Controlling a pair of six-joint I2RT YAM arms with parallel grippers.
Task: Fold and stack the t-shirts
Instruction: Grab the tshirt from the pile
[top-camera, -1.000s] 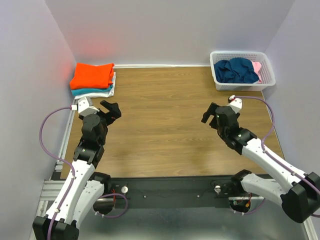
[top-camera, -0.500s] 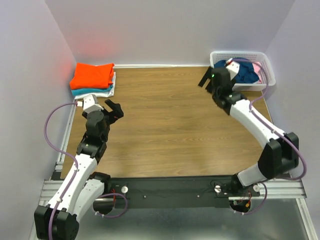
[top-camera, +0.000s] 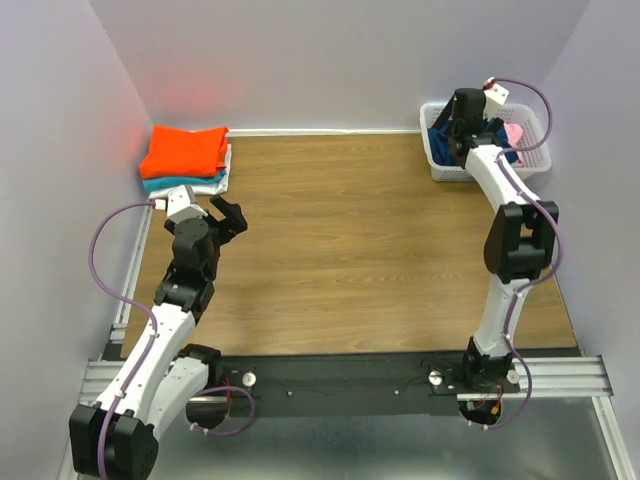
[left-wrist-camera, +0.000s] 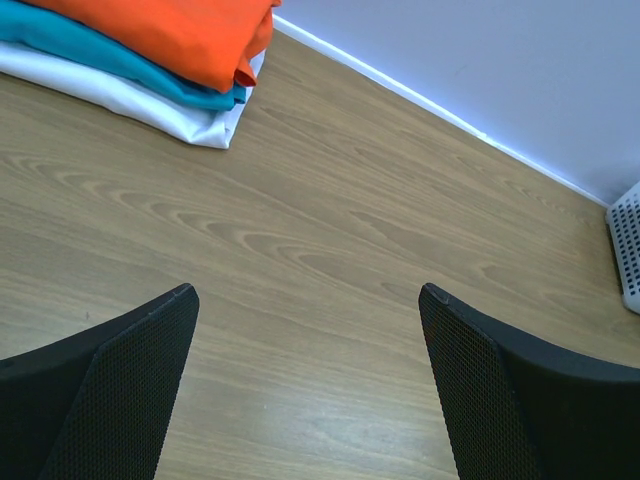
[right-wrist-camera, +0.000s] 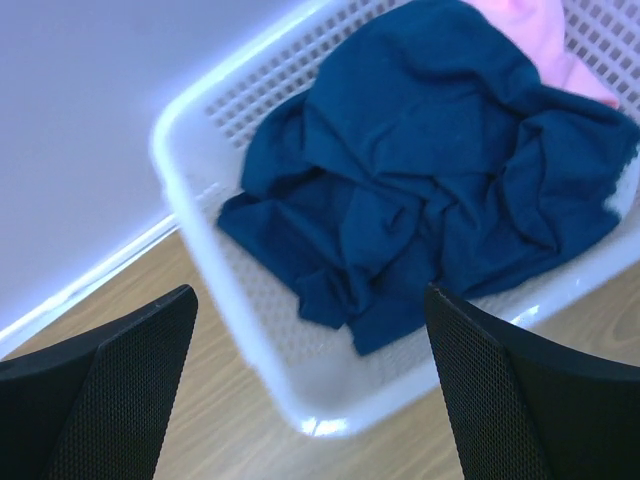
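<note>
Three folded t-shirts are stacked at the back left: orange (top-camera: 185, 150) on top, teal (top-camera: 163, 184) under it, white (top-camera: 205, 186) at the bottom. The stack also shows in the left wrist view (left-wrist-camera: 170, 30). A crumpled navy t-shirt (right-wrist-camera: 430, 190) and a pink t-shirt (right-wrist-camera: 530, 30) lie in the white lattice basket (right-wrist-camera: 200, 230) at the back right (top-camera: 487, 176). My right gripper (top-camera: 450, 128) hovers open and empty over the basket's near corner (right-wrist-camera: 308, 292). My left gripper (top-camera: 228, 218) is open and empty above bare table, in front of the stack (left-wrist-camera: 307, 290).
The wooden table (top-camera: 330, 230) is walled by lilac panels at the back and both sides. The basket's corner shows at the right edge of the left wrist view (left-wrist-camera: 628, 250). A metal rail runs along the table's left edge (top-camera: 130, 280).
My right arm has swung from the table's middle right up to the back right, over the basket. My left gripper has barely moved. Both stay open.
</note>
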